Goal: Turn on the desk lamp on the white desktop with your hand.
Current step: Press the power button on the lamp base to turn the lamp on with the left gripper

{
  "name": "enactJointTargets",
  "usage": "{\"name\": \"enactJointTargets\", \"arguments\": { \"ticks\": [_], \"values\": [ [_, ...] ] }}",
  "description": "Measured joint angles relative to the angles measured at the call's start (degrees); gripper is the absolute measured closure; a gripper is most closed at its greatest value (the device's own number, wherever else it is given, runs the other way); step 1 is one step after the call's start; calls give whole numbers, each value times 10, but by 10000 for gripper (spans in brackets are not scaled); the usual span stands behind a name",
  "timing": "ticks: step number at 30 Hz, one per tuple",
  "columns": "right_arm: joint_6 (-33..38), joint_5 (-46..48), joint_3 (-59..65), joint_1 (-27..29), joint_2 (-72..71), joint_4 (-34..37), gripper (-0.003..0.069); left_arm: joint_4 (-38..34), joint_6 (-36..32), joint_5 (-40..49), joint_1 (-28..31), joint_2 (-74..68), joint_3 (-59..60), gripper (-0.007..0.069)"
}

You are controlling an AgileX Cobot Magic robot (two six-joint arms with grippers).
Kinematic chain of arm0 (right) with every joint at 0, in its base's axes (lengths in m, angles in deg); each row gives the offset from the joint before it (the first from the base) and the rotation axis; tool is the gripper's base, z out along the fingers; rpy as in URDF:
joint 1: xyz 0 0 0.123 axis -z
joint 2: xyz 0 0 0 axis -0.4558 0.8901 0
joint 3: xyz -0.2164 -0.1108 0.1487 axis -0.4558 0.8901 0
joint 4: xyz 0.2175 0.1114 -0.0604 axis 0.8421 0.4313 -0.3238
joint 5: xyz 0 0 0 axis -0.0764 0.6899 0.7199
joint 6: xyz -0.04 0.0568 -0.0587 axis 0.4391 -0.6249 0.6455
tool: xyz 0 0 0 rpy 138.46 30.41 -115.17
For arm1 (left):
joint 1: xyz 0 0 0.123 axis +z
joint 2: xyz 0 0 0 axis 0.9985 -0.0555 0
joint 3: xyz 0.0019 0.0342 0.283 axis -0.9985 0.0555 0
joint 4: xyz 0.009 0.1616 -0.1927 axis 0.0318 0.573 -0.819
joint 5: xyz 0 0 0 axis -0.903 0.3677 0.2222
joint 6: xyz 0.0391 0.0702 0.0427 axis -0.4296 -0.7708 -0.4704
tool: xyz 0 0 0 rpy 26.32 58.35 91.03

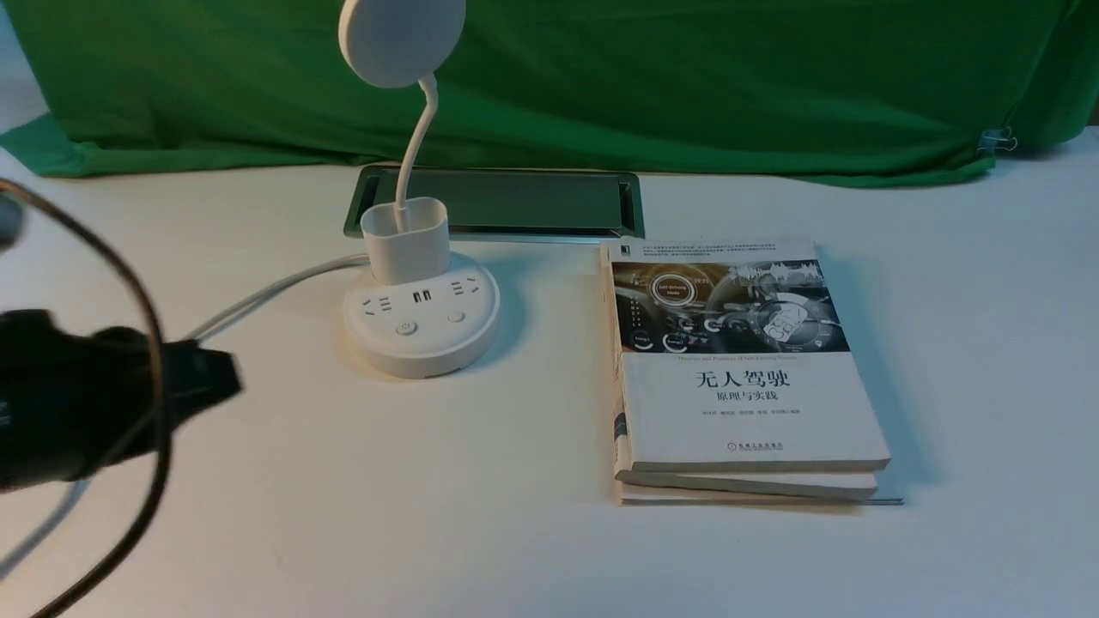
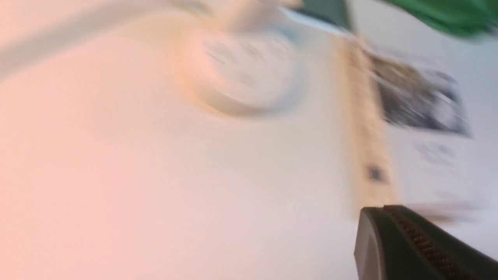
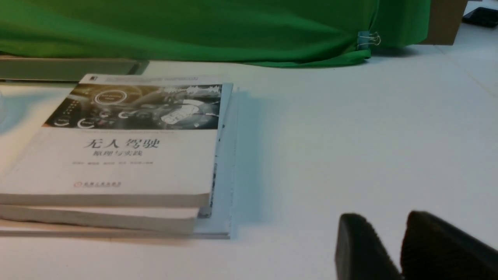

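The white desk lamp stands on the white desktop (image 1: pixel 412 515) at centre left. Its disc head (image 1: pixel 402 39) is up on a bendy neck, above the cup holder (image 1: pixel 405 240) and the round base (image 1: pixel 421 322) with sockets and two buttons. The head looks unlit. My left gripper (image 1: pixel 230 378) is black, blurred and shut, left of the base and apart from it, pointing toward it. In the left wrist view the shut fingers (image 2: pixel 375 221) show with the blurred lamp base (image 2: pixel 245 74) ahead. My right gripper (image 3: pixel 389 233) hovers over bare desktop right of the books, slightly open and empty.
Three stacked books (image 1: pixel 738 369) lie right of the lamp and also show in the right wrist view (image 3: pixel 116 155). A metal-framed cable hatch (image 1: pixel 515 202) sits behind the lamp. The lamp's white cord (image 1: pixel 266 296) runs left. A green cloth (image 1: pixel 601 77) hangs behind.
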Motion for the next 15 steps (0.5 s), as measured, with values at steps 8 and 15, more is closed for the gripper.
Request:
{"name": "enactJointTargets", "arguments": {
  "ticks": [8,15],
  "values": [
    [0,0,0,0,0,0,421,170,112,-22,-144,-207,-155,629],
    [0,0,0,0,0,0,421,497,331,-51,-229,-388,-303,629]
  ]
}}
